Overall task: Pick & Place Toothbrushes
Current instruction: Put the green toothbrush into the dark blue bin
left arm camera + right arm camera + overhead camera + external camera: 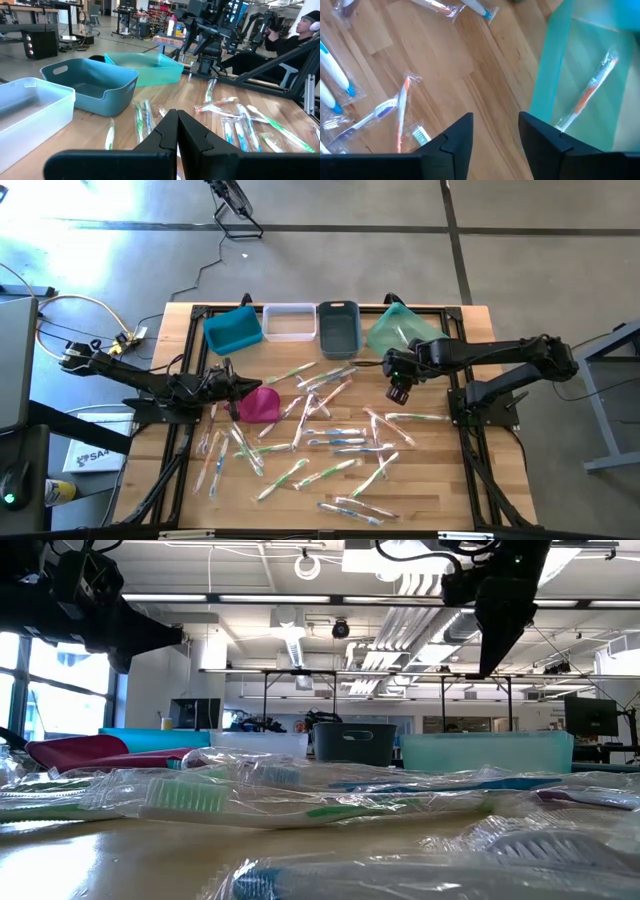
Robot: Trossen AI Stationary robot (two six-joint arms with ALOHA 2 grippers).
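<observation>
Toothbrushes (pixel 330 442) are strewn in wrappers across the worktop (pixel 440 500), long axes pointing every way; one (pixel 587 90) lies diagonally in the teal bin (pixel 555 75), apparently dropped there; the right tool (pixel 495 135) is held parted and empty beside it; the left tool (pixel 177 131) is shut.

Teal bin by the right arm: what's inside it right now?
The teal bin holds one wrapped toothbrush with an orange handle, lying diagonally. The open right gripper hangs empty beside the bin's edge. The rest of the bin's floor in view is bare.
</observation>
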